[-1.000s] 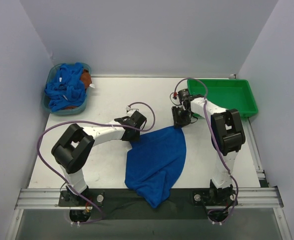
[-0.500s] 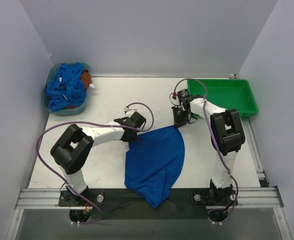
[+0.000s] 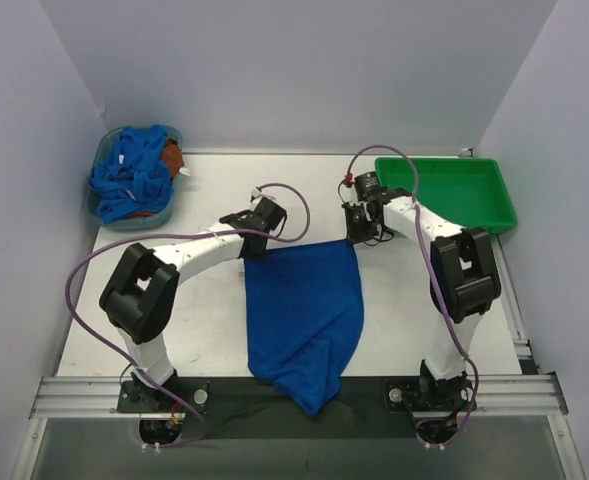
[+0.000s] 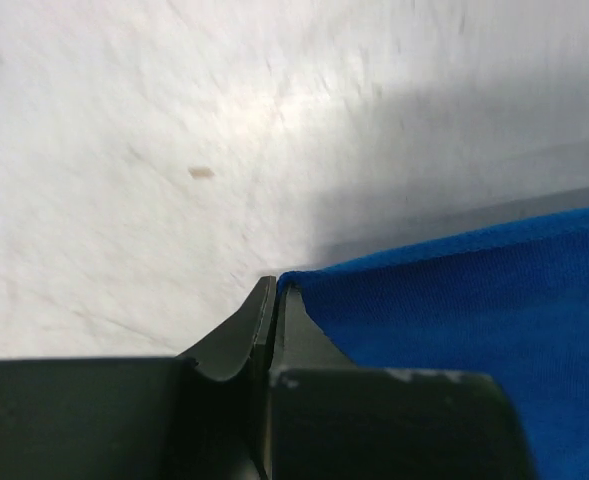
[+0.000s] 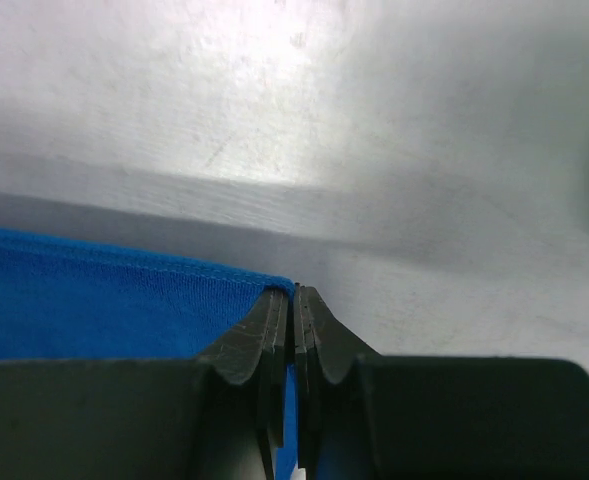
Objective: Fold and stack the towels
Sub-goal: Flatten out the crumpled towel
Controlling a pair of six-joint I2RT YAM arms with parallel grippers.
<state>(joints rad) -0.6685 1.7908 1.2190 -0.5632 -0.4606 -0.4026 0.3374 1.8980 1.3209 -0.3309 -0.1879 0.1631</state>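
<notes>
A blue towel (image 3: pixel 304 315) lies spread on the white table, its near end hanging over the front edge. My left gripper (image 3: pixel 251 244) is shut on the towel's far left corner (image 4: pixel 304 285). My right gripper (image 3: pixel 357 238) is shut on its far right corner (image 5: pixel 269 290). The far edge runs fairly straight between the two grippers. More blue towels (image 3: pixel 132 175) are heaped in a bin at the far left.
A teal bin (image 3: pixel 102 216) holds the heaped towels and something orange-brown. A green tray (image 3: pixel 456 190) stands at the far right, close to my right arm. Purple cables loop off both arms. A black strip runs along the table's front edge.
Both grippers have closed on the towel's far corners and lifted them a little. The far edge is now straighter and the towel lies flatter and longer.
</notes>
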